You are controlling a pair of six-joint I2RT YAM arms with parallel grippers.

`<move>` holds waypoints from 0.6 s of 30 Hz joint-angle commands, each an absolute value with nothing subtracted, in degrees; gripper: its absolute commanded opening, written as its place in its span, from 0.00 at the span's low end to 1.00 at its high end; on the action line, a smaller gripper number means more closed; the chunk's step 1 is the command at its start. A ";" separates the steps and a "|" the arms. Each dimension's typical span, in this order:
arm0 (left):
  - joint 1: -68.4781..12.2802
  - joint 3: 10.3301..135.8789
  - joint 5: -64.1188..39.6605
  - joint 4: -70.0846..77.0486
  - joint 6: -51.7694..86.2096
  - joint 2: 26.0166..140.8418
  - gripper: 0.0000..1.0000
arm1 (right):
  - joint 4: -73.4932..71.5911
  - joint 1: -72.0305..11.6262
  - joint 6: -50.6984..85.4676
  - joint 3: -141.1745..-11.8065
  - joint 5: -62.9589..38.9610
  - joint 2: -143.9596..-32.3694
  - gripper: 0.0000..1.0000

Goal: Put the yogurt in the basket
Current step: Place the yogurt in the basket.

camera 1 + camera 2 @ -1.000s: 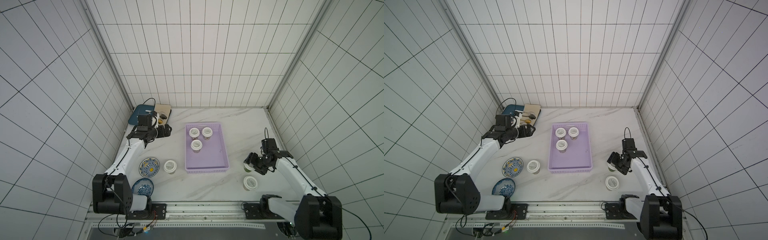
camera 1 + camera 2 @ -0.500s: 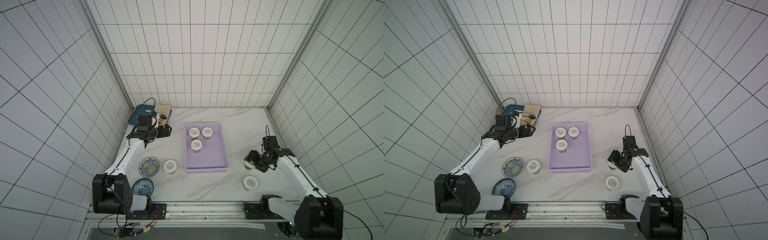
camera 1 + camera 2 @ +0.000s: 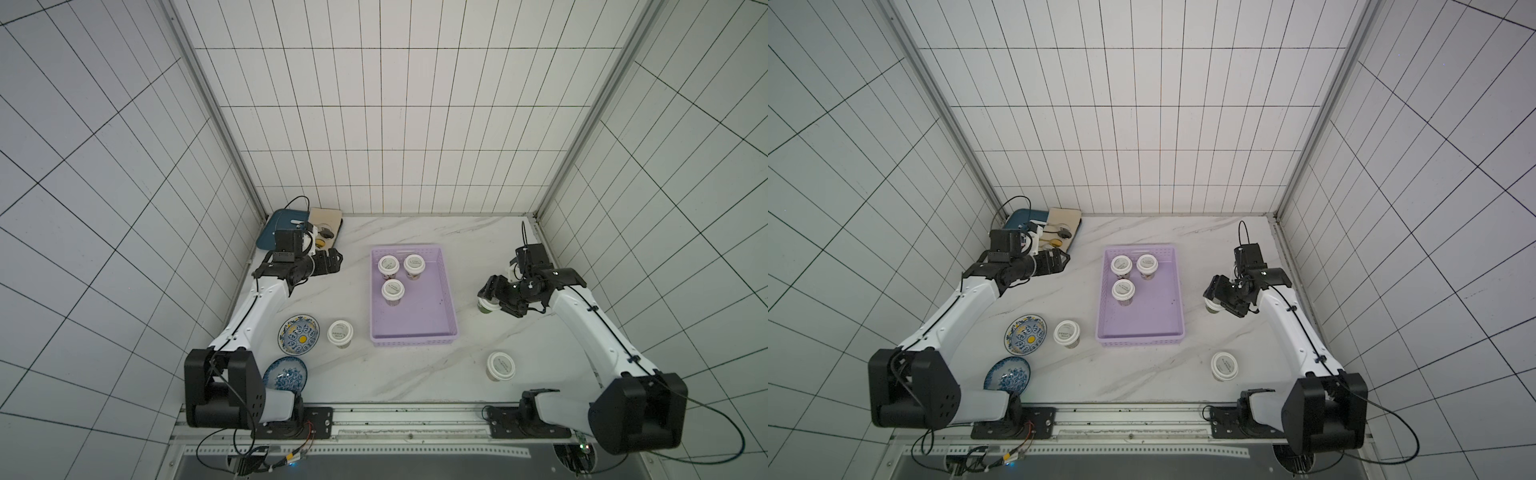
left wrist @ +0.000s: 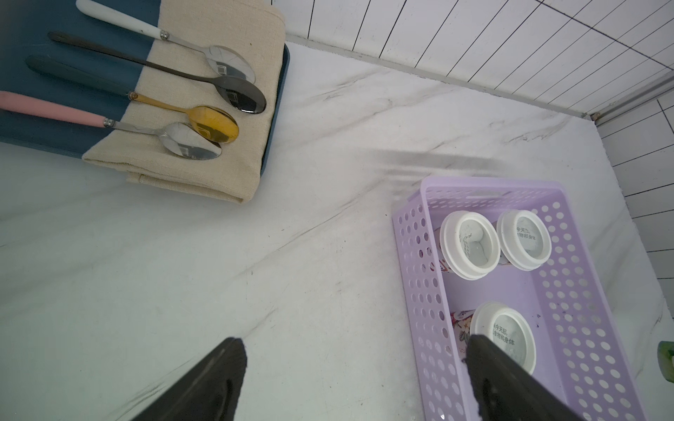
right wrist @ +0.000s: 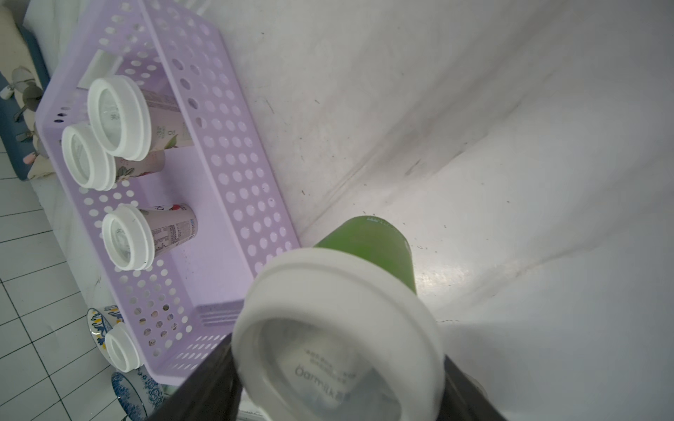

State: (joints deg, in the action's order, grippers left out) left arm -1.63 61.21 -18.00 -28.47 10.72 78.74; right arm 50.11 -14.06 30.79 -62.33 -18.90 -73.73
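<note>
The lilac basket (image 3: 419, 320) (image 3: 1150, 322) lies mid-table with three white-lidded yogurt cups (image 3: 392, 289) (image 4: 468, 246) (image 5: 120, 116) standing in its far half. My right gripper (image 3: 494, 297) (image 3: 1219, 297) (image 5: 339, 368) is shut on a green yogurt (image 3: 486, 307) (image 5: 368, 244) to the right of the basket, gripping it under the lid, and the cup is tilted. One yogurt (image 3: 340, 332) stands left of the basket. Another yogurt (image 3: 500, 365) stands at the front right. My left gripper (image 3: 330, 264) (image 4: 353, 342) hangs open and empty, left of the basket's far end.
Two blue-patterned plates (image 3: 298, 334) (image 3: 286, 374) lie at the front left, beside my left arm. A dark blue tray (image 3: 278, 226) with a beige cloth (image 4: 204, 153) and several spoons fills the back left corner. Tiled walls close three sides.
My right gripper, holding the green yogurt, has moved toward the back and a little toward the basket. The left arm has stayed still.
</note>
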 commanded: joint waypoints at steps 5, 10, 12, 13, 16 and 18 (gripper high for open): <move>-0.98 61.08 -18.06 -28.17 10.38 76.59 0.98 | 52.23 -22.25 33.46 -72.98 -17.95 -80.06 0.71; -0.81 60.27 -18.61 -27.59 10.62 76.40 0.98 | 52.13 -27.62 34.13 -79.18 -16.90 -85.26 0.71; -0.77 60.56 -18.34 -27.96 10.34 75.62 0.98 | 52.07 -29.29 34.53 -81.24 -17.52 -87.34 0.71; -0.69 60.43 -17.85 -27.91 10.28 75.50 0.98 | 51.66 -30.24 34.63 -82.06 -17.45 -88.13 0.71; -0.60 59.53 -17.94 -27.16 10.36 75.43 0.98 | 50.80 -32.73 34.84 -83.95 -16.92 -91.28 0.71; -0.41 59.76 -18.53 -27.58 10.46 74.79 0.98 | 50.65 -33.97 35.24 -85.42 -17.60 -93.30 0.70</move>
